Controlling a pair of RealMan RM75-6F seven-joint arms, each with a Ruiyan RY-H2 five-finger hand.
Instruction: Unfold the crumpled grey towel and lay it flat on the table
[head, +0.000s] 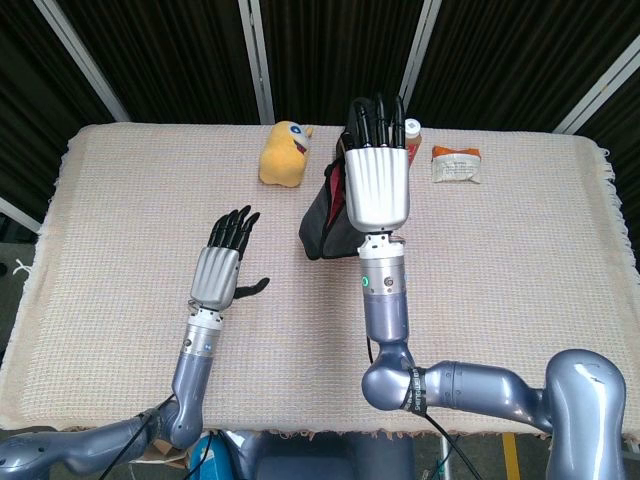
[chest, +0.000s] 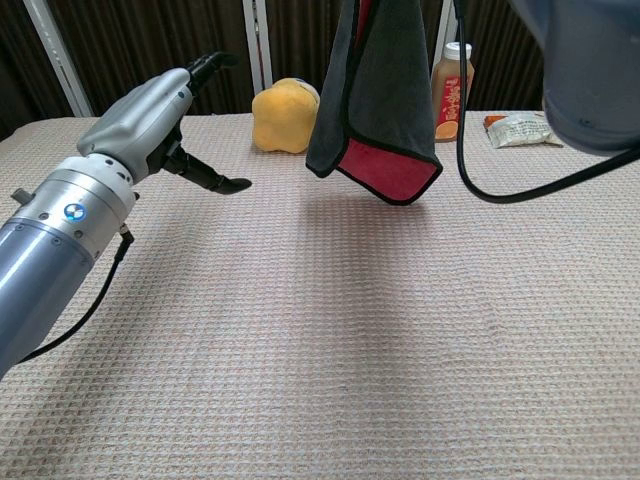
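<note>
The grey towel (chest: 378, 90) with a red inner face hangs in folds above the table, clear of the cloth. My right hand (head: 376, 175) grips its top and holds it up over the table's middle back; in the head view the towel (head: 322, 222) shows only to the left of that hand. My left hand (head: 222, 268) hovers left of the towel with fingers spread and the thumb out, holding nothing. In the chest view the left hand (chest: 165, 110) stands a short gap left of the towel's lower edge.
A yellow plush toy (head: 285, 153) sits at the back, left of the towel. A juice bottle (chest: 452, 90) stands behind the towel. A white snack packet (head: 456, 164) lies at the back right. The table (head: 520, 290) wears a cream woven cloth.
</note>
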